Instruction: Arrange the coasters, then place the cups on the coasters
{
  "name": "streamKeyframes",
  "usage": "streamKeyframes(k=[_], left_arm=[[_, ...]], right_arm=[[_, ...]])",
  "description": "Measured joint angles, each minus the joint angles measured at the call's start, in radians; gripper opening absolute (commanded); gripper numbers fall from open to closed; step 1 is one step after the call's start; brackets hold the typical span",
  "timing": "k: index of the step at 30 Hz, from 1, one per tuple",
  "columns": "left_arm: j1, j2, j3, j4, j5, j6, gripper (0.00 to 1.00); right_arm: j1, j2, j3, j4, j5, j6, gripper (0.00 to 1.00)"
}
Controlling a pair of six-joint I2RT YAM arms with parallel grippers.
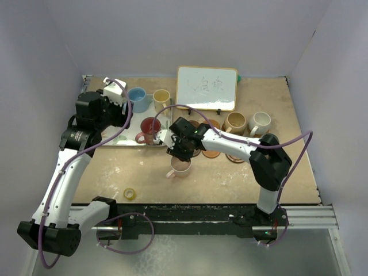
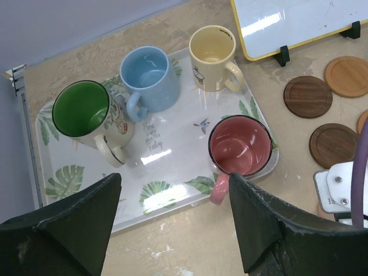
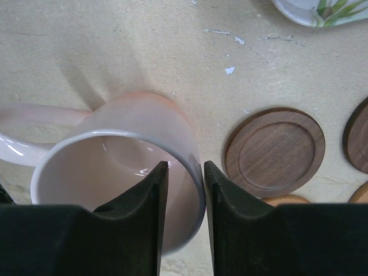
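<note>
About to pinch the pale pink mug [image 3: 138, 123] by its wall on the counter [image 3: 115, 46], right fingers [image 3: 152, 201] are closing — next, probably a lift onto the dark wooden coaster [image 3: 275, 150] beside; left fingers [image 2: 69, 230] hang apart.

Bright overhead light, tray [image 2: 178, 123] glare, soft shadows

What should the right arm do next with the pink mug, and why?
Probably finish its pinch and lift: the right gripper straddles the wall of the pink mug, which sits on bare table, and a brown coaster lies empty beside it.
</note>
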Motion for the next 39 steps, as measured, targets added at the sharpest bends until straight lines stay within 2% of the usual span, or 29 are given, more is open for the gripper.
streamKeyframes(k=[5, 16, 23, 28, 33, 39], left_arm=[[0.000, -0.003, 0.000, 0.002, -0.003, 0.005, 0.73], [0.006, -0.014, -0.017, 0.009, -0.013, 0.006, 0.72], [0.006, -0.014, -0.017, 0.010, -0.014, 0.007, 0.72], [0.006, -0.014, -0.017, 0.010, -0.014, 0.008, 0.72], [0.006, -0.014, -0.017, 0.010, -0.013, 0.015, 0.73], [0.006, -0.014, -0.017, 0.009, -0.013, 0.026, 0.73]], right_arm=[[0.000, 0.022, 0.005, -0.008, 0.003, -0.005, 0.26], [0.000, 0.027, 0.024, -0.055, 0.000, -0.033, 0.03], [0.000, -0.013, 0.033, -0.138, -0.004, -0.078, 0.00], [-0.018, -0.164, 0.001, -0.172, -0.005, -0.121, 0.00], [-0.106, -0.317, -0.036, -0.222, -0.013, -0.154, 0.00], [-0.319, -0.428, -0.107, -0.267, -0.011, -0.214, 0.00]])
